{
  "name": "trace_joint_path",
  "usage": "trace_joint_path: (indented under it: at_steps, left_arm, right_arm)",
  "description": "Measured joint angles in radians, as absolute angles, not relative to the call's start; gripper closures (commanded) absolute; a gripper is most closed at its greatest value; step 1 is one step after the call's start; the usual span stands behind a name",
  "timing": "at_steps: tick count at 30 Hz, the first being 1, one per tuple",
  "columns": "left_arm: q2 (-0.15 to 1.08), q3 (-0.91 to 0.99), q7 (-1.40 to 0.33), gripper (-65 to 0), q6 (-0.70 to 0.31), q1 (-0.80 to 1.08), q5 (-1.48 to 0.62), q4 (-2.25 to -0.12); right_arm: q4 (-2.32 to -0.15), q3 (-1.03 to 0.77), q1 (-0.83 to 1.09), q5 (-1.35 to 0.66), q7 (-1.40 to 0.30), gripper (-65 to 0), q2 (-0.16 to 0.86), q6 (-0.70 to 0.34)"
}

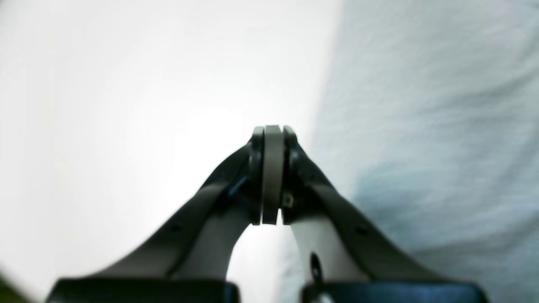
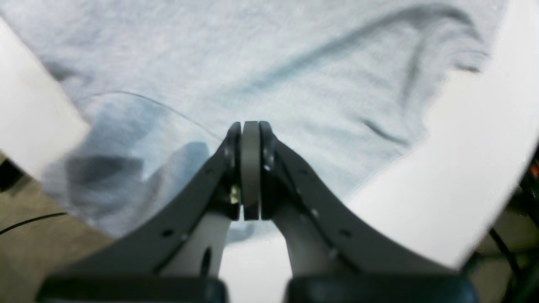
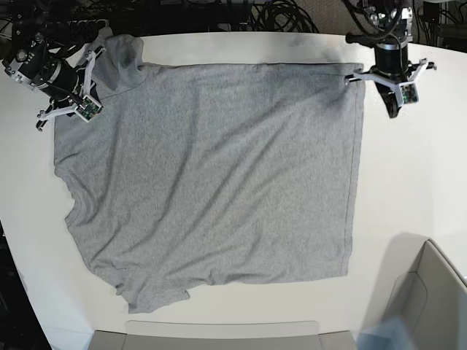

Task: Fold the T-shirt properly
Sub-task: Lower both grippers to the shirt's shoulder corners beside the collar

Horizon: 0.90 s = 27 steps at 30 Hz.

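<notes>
The light heather-grey T-shirt [image 3: 211, 175] lies spread flat on the white table [image 3: 408, 182], plain side up. One sleeve [image 3: 120, 52] bunches at the far left corner, and in the right wrist view [image 2: 105, 168] it hangs over the table edge. My right gripper [image 3: 82, 98] is shut and hovers over the shirt [image 2: 294, 63] near that shoulder, with no cloth showing between its pads [image 2: 251, 168]. My left gripper [image 3: 394, 109] is shut over bare table, just beside the shirt's straight edge [image 1: 421, 126]. Its pads [image 1: 272, 168] hold nothing that I can see.
A grey bin [image 3: 438, 292] stands at the front right corner. A light tray rim [image 3: 219, 329] runs along the front edge. Dark cables [image 3: 277, 14] lie behind the table. Floor [image 2: 38, 235] shows past the table edge.
</notes>
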<state>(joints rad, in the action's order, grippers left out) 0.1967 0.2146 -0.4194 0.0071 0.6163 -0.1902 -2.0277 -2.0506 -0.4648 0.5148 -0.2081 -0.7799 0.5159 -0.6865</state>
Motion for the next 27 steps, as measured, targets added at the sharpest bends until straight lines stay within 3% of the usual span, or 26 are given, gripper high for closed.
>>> trace_joint_path:
  at_steps: [5, 9, 16, 19, 27]
  left_arm:
    - [0.252, 0.223, -0.495, -14.3, 0.03, 0.59, -0.263, -2.028]
    - [0.269, 0.216, -0.571, -21.5, 0.013, 0.574, -0.307, -2.026]
    - [0.276, 0.216, -0.577, -21.5, 0.015, 0.568, -0.305, -2.027]
    - [0.276, 0.216, -0.575, -21.5, 0.015, 0.572, -0.304, -2.027]
    - [0.277, 0.216, -0.575, -21.5, 0.015, 0.595, -0.304, -2.027]
  right_arm:
    - [-2.051, -0.64, 0.482, -0.208, -0.785, -10.5, 0.426, -0.686]
    - [-2.051, -0.653, 0.504, -0.206, -0.786, -10.5, 0.428, -0.686]
    - [-1.924, -0.795, 0.474, -0.217, -0.789, -6.6, 0.316, -0.686]
    - [-1.8, -0.87, 0.455, -0.319, -0.783, -6.3, 0.267, -0.686]
    - [-1.635, -0.9, 0.516, -0.437, -0.789, -6.3, 0.27, -0.686]
